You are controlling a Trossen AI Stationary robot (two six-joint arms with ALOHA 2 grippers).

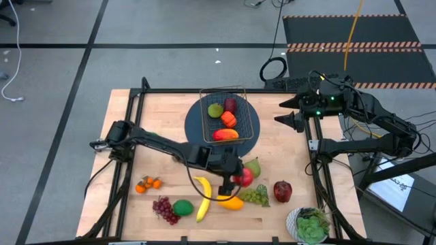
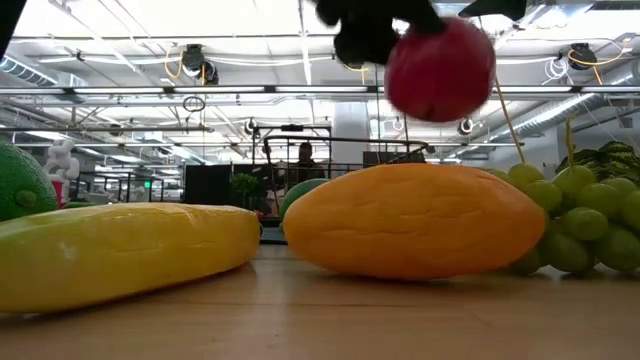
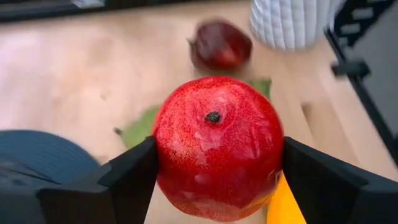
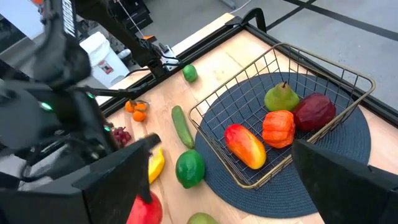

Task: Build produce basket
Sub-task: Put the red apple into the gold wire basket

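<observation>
Left tool (image 3: 217, 171) clamped on a red apple (image 3: 217, 146), lifted clear of the surface (image 1: 170, 116) above the mango (image 2: 415, 220) and grapes (image 2: 580, 215). Best carried level and high over the wire rim of the basket (image 1: 251, 126), on its blue mat behind the pile, then released low among the fruit already inside. Left arm stretched across toward the middle; right tool (image 4: 217, 180) open, parked at the far right edge.

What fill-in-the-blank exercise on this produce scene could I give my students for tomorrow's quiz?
1. The left gripper is shut on a round ____ apple.
2. The rectangular wire basket stands on a round dark-blue ____.
3. The long yellow banana lies on the wooden ____, outside the basket.
4. The right gripper holds ____.

Missing words: red; mat; table; nothing
</observation>
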